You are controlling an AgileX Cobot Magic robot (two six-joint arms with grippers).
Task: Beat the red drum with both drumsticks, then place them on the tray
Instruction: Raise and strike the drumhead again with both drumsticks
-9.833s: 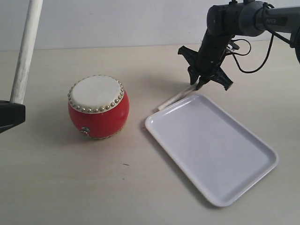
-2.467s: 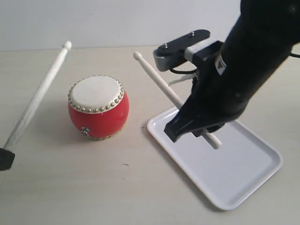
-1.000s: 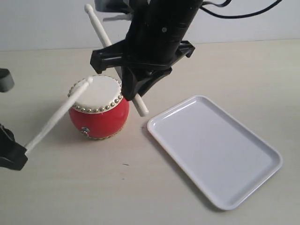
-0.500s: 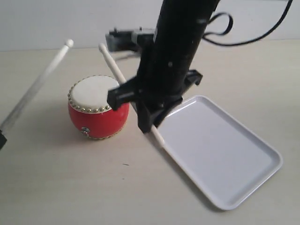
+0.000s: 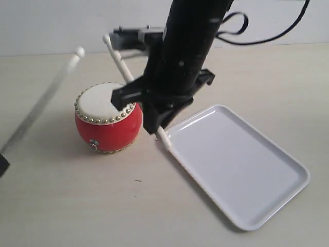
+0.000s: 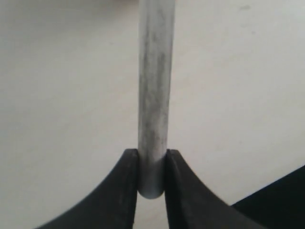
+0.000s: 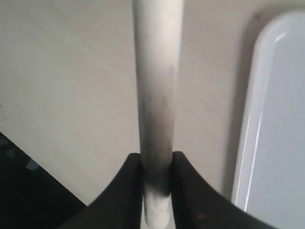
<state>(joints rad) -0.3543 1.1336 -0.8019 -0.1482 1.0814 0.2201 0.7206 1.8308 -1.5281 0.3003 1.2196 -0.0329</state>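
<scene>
The red drum [image 5: 109,127] stands left of centre, its cream head partly covered by my right arm. My right gripper [image 5: 154,121] [image 7: 156,164] is shut on one drumstick [image 5: 123,64] [image 7: 157,86], which slants from the tray's near corner up past the drum's right rim, tip raised at the back. My left gripper [image 6: 152,164] is shut on the other drumstick [image 5: 43,105] [image 6: 155,86], blurred, raised left of the drum with its tip high; that gripper shows only at the exterior view's left edge [image 5: 2,165]. The white tray [image 5: 257,200] lies empty at the right.
The pale tabletop [image 5: 103,206] spreads around drum and tray. My right arm [image 5: 190,46] rises dark and bulky over the scene's middle, with a cable [image 5: 267,36] looping behind it. A pale wall closes the back.
The right gripper and its stick have moved a long way and risen, closer over the drum's right rim. The left stick has stayed raised, now blurred by motion.
</scene>
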